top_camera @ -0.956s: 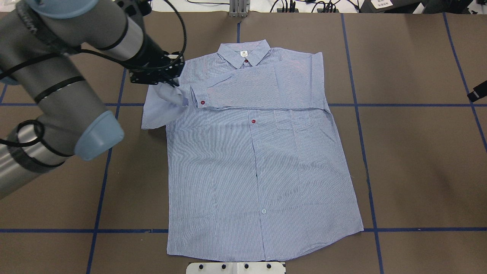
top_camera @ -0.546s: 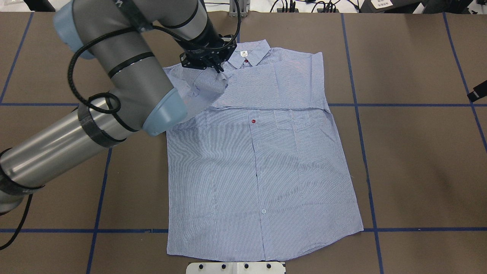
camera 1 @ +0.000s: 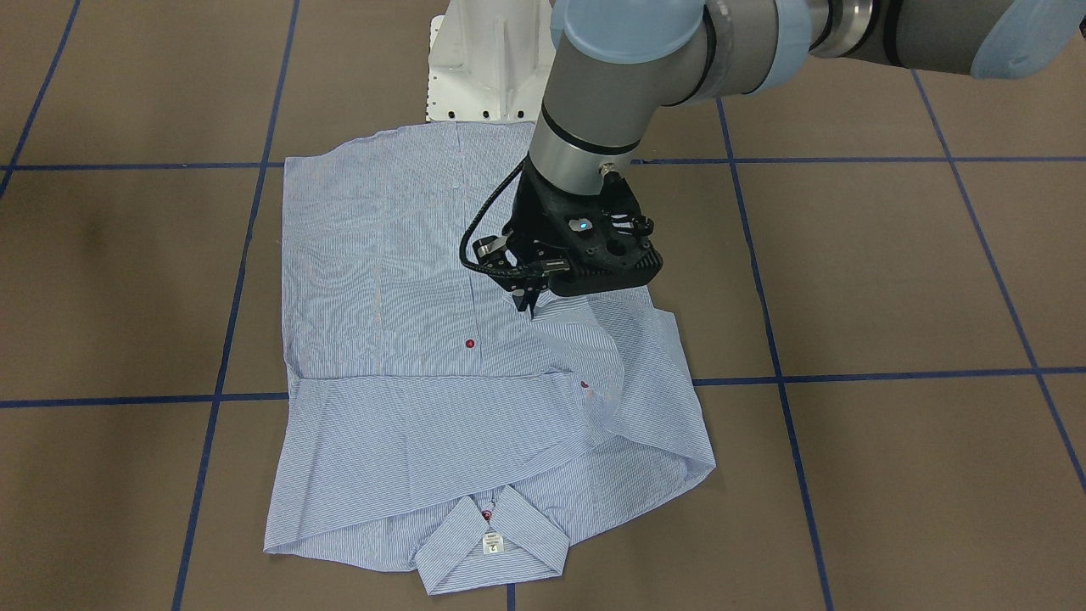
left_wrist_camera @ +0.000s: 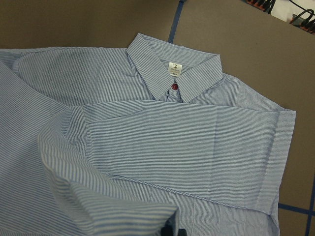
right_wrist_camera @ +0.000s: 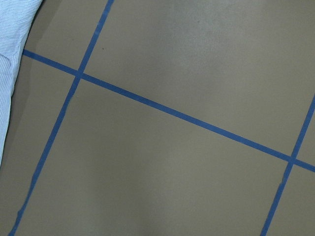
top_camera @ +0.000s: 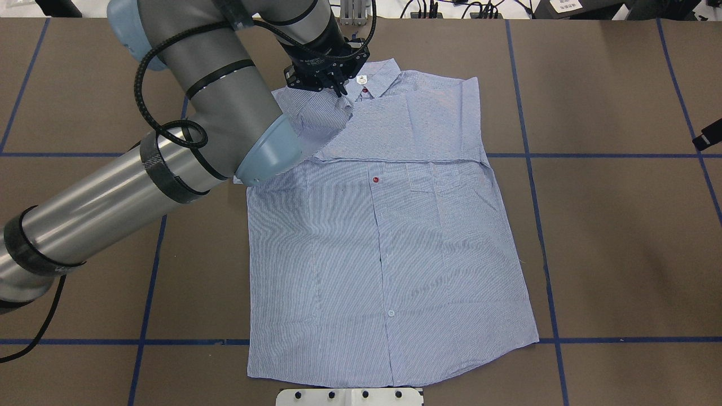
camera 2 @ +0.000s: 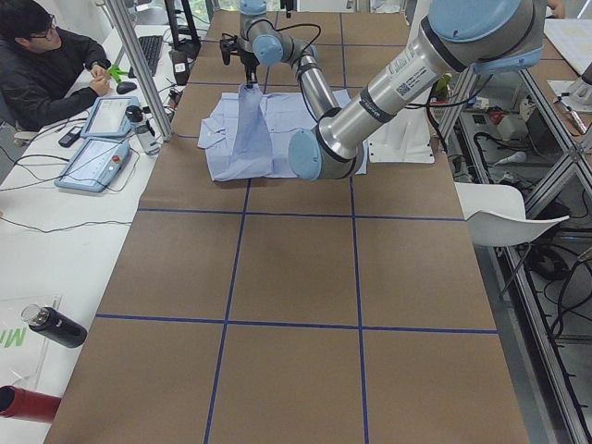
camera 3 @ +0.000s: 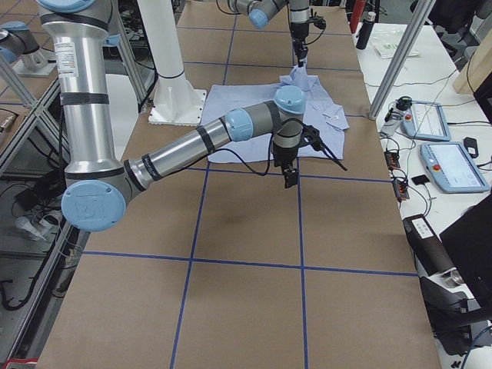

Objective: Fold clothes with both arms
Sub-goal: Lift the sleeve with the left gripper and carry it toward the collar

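**Front-facing view:** The shirt [camera 1: 382, 255] lies face up on the brown tabletop [camera 1: 891, 280], with the first sleeve [camera 1: 399, 433] laid across the chest. Your left claw [camera 1: 528, 304] is clamped on the second sleeve [camera 1: 611, 348], which is raised over the front.

**Overhead:** That claw is near the collar [top_camera: 381, 76]. Body and hem lie unfolded. My assessment: sleeve folds nearly complete, body folds outstanding. The right claw [top_camera: 708, 138] sits at the edge, well apart from the shirt; I cannot tell its opening.

**Left side view:** A person [camera 2: 46, 65] sits at a white desk [camera 2: 46, 268] alongside.

**Right wrist:** A blue tape [right_wrist_camera: 172, 115] grid on brown.
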Motion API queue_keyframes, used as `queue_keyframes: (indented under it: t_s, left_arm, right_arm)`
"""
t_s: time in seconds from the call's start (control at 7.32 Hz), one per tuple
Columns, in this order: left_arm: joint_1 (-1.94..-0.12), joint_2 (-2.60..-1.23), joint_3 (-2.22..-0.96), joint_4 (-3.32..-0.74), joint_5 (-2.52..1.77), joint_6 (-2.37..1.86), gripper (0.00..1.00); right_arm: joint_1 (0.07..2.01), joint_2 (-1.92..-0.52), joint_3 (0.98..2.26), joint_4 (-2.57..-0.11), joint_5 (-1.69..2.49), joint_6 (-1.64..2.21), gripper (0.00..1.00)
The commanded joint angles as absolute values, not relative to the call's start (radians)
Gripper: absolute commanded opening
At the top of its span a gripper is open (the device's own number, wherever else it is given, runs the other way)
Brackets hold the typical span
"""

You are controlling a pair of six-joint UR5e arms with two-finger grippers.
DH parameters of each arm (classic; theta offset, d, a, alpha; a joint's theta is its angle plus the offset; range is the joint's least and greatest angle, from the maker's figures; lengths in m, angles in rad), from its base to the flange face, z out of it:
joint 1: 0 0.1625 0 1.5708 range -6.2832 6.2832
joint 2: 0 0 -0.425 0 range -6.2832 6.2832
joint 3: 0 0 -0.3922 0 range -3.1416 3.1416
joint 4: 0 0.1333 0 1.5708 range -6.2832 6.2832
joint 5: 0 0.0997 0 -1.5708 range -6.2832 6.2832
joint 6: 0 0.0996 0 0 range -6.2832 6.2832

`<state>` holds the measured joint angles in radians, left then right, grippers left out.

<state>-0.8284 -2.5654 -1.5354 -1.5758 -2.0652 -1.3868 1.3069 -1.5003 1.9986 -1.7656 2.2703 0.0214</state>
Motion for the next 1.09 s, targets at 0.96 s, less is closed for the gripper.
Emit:
queue_keyframes:
  t_s: [0.96]
  left_arm:
    - [-0.770,-2.630,-1.424,-1.664,-2.000,-1.529,0.05]
  right_arm:
    - [1.307,-1.502,1.997,-1.766,2.270,0.021,1.00]
